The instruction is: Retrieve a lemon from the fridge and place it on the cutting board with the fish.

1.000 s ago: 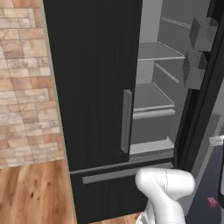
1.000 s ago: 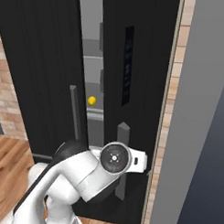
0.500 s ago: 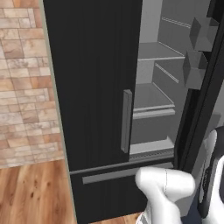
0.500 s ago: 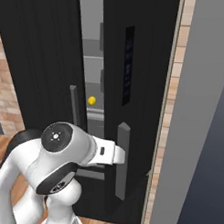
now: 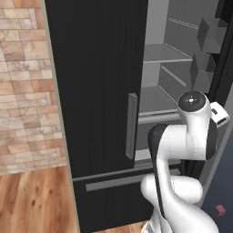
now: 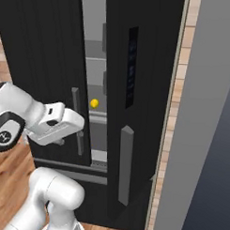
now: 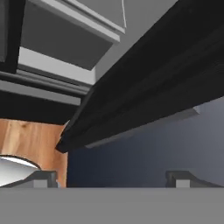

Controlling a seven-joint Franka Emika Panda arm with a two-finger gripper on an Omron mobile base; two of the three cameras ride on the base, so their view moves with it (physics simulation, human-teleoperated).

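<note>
- Since a second ago the arm has been swung from low at the base up to the right door of the fridge (image 6: pixel 137 66), and the end effector (image 7: pixel 111 177) has been spread wide, with nothing held.
- The door is thus taken as released, standing ajar.
- The lemon (image 6: pixel 94 103) is seen on an inner shelf through the gap, deeper in and just right of the end effector, apart from it.

A brick wall (image 5: pixel 22 91) of tan and reddish blocks runs along the left of the left base view, and a narrow strip of the same brick (image 6: pixel 175 114) shows in the right base view. A wooden floor (image 5: pixel 36 200) of warm orange-brown planks lies below it, and shows again in the hand view (image 7: pixel 30 140). A dark blue-grey panel (image 6: pixel 213 186) stands at the far right, edged by a lighter grey surface (image 6: pixel 203 68). A small pink-red object (image 5: pixel 220 209) sits low on the dark surface at the lower right of the left base view; its kind cannot be made out.
</note>
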